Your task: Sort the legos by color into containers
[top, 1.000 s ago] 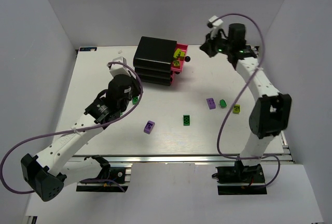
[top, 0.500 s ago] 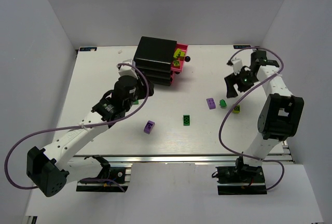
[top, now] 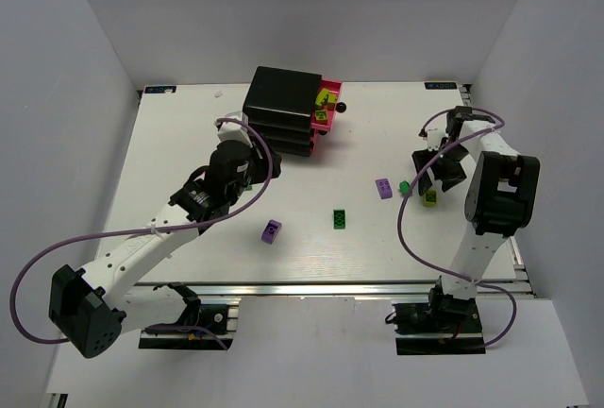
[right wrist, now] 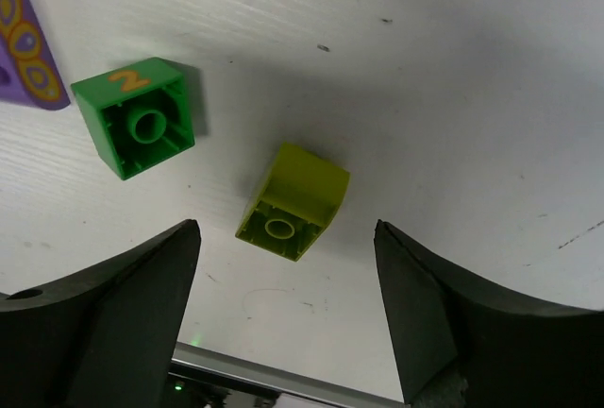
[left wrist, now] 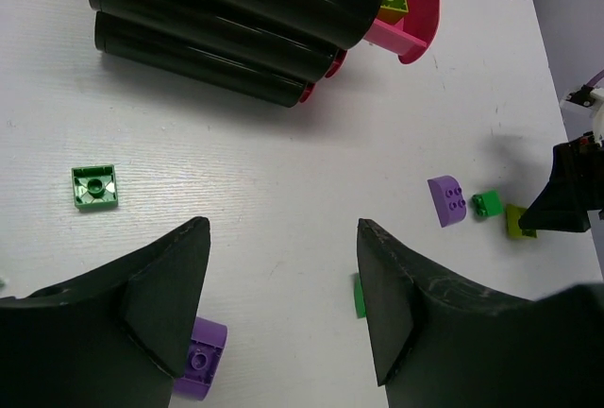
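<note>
The black cabinet (top: 281, 101) stands at the back, its top pink drawer (top: 331, 90) pulled out with lime and green legos inside. On the table lie a purple lego (top: 272, 230), a green lego (top: 339, 219), another purple lego (top: 384, 188), a small green lego (top: 405, 187) and a lime lego (top: 430, 197). My right gripper (right wrist: 287, 229) hangs open just above the lime lego (right wrist: 293, 202), beside the green lego (right wrist: 137, 115). My left gripper (left wrist: 280, 230) is open over bare table, with a flat green lego (left wrist: 94, 187) to its left and a purple lego (left wrist: 199, 371) under its left finger.
The two lower drawers (left wrist: 321, 73) look shut. The pulled-out drawer's black knob (top: 342, 107) sticks out to the right. The front table edge with its metal rail (right wrist: 264, 384) runs close behind the right gripper. Purple cables loop from both arms.
My right arm swung from the back near the drawer down to the lime lego at the right. Both grippers went from shut to open. The left gripper shifted slightly towards the cabinet.
</note>
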Robot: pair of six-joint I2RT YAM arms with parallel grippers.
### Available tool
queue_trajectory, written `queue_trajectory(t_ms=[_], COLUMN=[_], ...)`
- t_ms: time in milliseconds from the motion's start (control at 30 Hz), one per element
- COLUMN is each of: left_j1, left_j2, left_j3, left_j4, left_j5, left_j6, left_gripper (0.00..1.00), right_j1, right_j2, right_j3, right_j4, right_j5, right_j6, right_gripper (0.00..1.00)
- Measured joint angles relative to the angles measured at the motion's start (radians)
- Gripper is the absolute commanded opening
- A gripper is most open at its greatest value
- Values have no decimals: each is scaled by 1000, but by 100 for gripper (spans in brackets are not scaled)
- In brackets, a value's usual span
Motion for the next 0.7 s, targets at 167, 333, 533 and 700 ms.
queue_trajectory(t_ms=[167, 333, 533, 700], left_j1=[0, 0, 0, 0], left_j2=[-1, -1, -6, -18], left_j3=[-5, -6, -16, -26], left_j4=[0, 0, 0, -3], left_j5=[-2, -3, -8, -12], left_j6=[0, 0, -1, -8], left_gripper=[73, 74, 73, 74], right_j1=[0, 0, 2, 6], right_j2=[3, 18, 40, 55], right_j3=[-3, -5, -42, -49], right_j4=[11, 29, 37, 39], right_j5=[35, 48, 52, 53], right_j6=[117, 173, 198, 211], right_gripper=[68, 62, 56, 18])
